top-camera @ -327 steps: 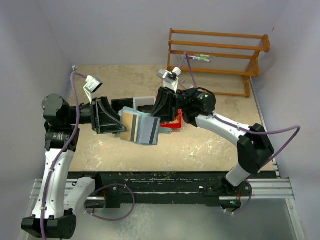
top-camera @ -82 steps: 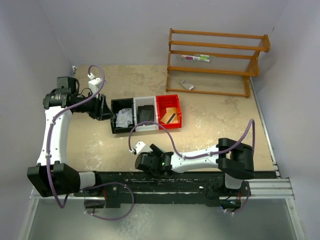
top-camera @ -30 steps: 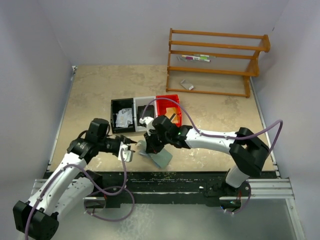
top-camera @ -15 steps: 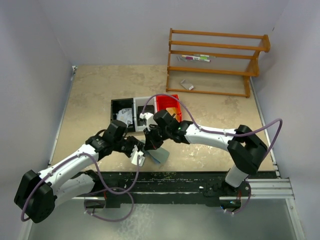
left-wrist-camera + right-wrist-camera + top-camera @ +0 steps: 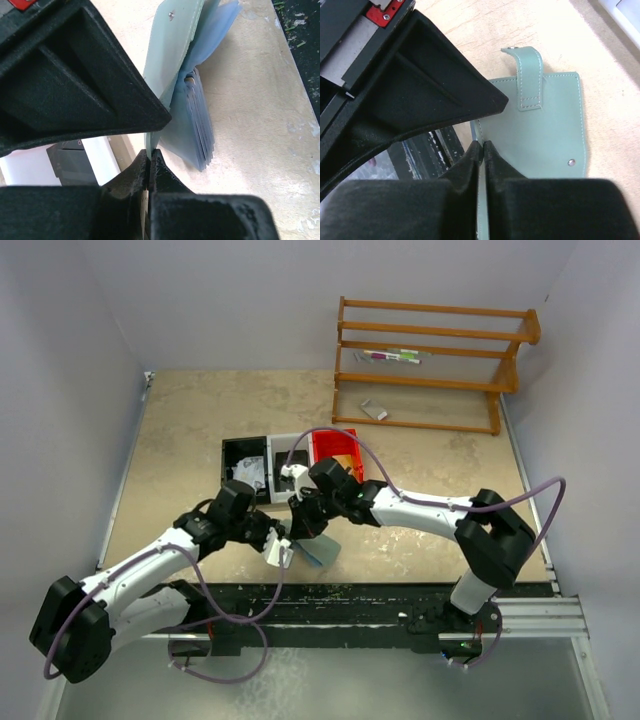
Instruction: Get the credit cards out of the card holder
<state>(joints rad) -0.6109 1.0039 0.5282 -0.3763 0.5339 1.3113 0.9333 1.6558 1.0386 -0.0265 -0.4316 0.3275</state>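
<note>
The card holder (image 5: 546,125), a grey-green pouch with a snap tab, is held up on edge between both arms, lower middle of the overhead frame, just below the row of bins (image 5: 290,465). Whether it touches the worktop (image 5: 430,530) I cannot tell. It looks light and floppy, and the flap bends freely, so a stitched edge is the place to pinch. Its clear sleeves sit fanned out, and credit cards lie in the red bin. They look thin, stiff and probably slick, best taken by an exposed corner. The left claw (image 5: 150,161) is clamped on the flap's lower edge, bottom centre of its wrist frame. The right claw (image 5: 481,149) is pinched tight on the holder's left edge.
</note>
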